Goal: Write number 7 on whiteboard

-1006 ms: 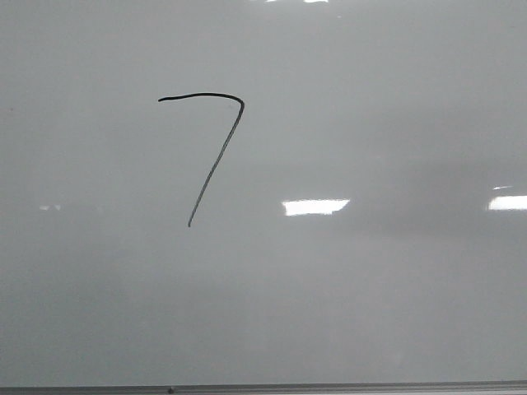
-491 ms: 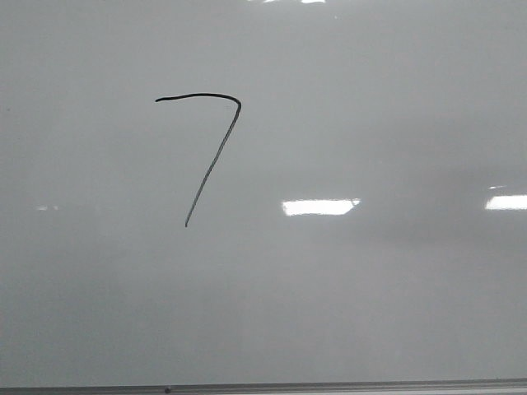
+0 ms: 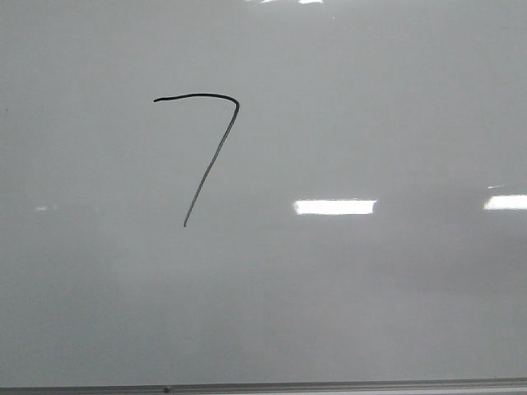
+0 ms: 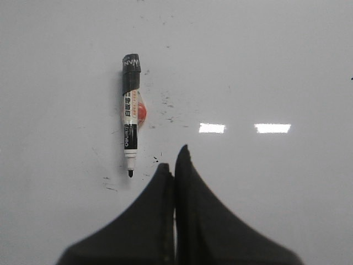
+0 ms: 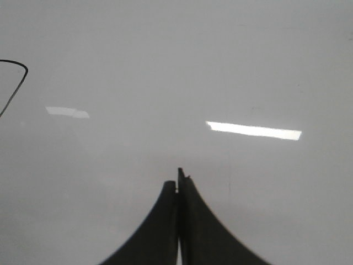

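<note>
The number 7 [image 3: 210, 156] is a thin black stroke on the whiteboard [image 3: 370, 313], with a curved top bar and a long slanted stem. Part of it shows at the edge of the right wrist view [image 5: 14, 83]. A black and white marker [image 4: 131, 113], uncapped with its tip bare, lies on the board in the left wrist view. My left gripper [image 4: 174, 157] is shut and empty, just beside the marker's tip and apart from it. My right gripper [image 5: 178, 179] is shut and empty over bare board. Neither gripper shows in the front view.
Bright white light reflections lie on the board [image 3: 335, 206]. A thin dark bottom edge [image 3: 263, 387] runs along the board's lower side. Small black ink specks [image 4: 165, 105] dot the board near the marker.
The 7 has shifted slightly left in the front view, and the middle light reflection has slid to the right. No gripper shows in the earlier frames.
</note>
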Robot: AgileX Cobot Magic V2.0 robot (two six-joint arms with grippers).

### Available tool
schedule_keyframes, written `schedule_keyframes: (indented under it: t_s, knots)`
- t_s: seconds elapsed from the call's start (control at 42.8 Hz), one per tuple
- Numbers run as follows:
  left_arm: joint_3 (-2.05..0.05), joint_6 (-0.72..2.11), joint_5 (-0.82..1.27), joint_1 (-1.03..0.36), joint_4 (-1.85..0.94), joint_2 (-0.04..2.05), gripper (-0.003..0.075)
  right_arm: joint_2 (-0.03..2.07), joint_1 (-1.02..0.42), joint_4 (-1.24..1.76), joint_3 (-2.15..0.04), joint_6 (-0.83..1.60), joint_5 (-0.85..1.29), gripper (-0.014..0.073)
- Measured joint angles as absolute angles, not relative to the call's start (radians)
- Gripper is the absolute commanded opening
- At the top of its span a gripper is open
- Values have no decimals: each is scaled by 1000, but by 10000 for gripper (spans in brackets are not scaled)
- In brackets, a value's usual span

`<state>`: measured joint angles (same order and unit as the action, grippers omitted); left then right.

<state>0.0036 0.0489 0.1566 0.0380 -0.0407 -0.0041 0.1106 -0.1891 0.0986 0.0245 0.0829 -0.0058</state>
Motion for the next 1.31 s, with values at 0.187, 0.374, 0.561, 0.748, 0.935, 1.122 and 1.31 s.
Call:
schedule_keyframes:
  t_s: [0.187, 0.374, 0.561, 0.748, 0.935, 1.122, 1.31]
  knots:
    - [4, 48, 157, 38, -41, -4, -20, 106, -126, 92, 26, 75, 26, -68]
    - [4, 48, 157, 38, -41, -4, -20, 106, -68, 92, 26, 74, 55, -68]
    - [4, 48, 157, 38, -41, -4, -20, 69, -34, 91, 26, 74, 92, -68]
    - [4, 48, 157, 38, -41, -4, -20, -7, -23, 89, 26, 74, 161, -68]
    - [4, 48, 157, 38, -41, -4, -20, -11, -22, 89, 26, 72, 199, -68]
    - [4, 48, 157, 38, -41, -4, -20, -11, -22, 89, 26, 72, 200, -68]
    - [4, 48, 157, 38, -41, -4, -20, -11, -22, 89, 26, 72, 200, -68]
